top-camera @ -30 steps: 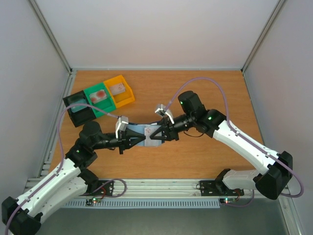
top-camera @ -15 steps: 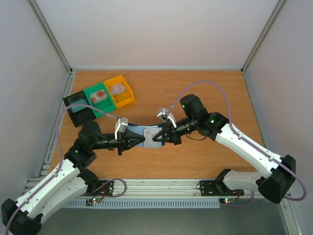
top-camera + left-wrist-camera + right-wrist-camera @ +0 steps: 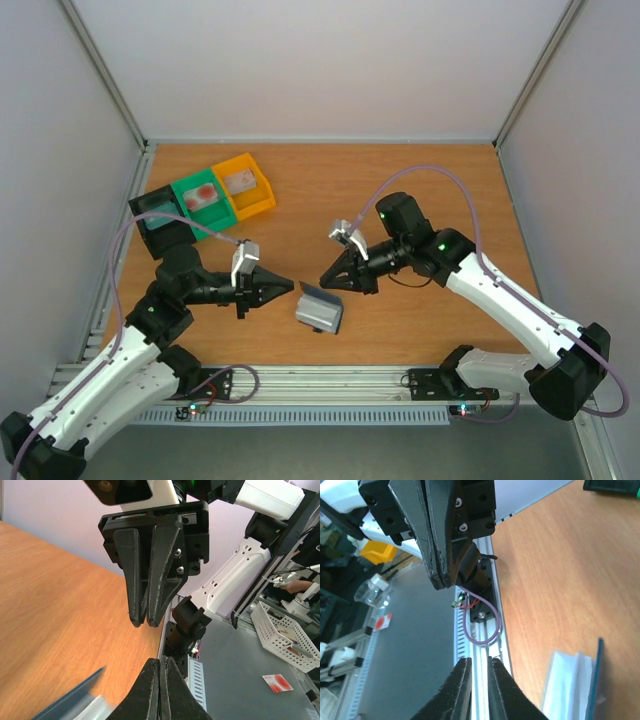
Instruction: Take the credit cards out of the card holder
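Now free of left gripper (image 3: 290,287) and right gripper (image 3: 323,281): card holder (image 3: 320,310), in mid-air.

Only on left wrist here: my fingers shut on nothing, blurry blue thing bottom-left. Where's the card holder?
Observer: The card holder is in mid-air, just nearer the bases than the left gripper and right gripper. Neither holds it.
Operator: Which face is up?
Observer: A pale blue-grey face, with a dark navy strip along its far edge.
Operator: Any cards out?
Observer: A pale card with red marks lies in the green bin, and a second card in the yellow bin.
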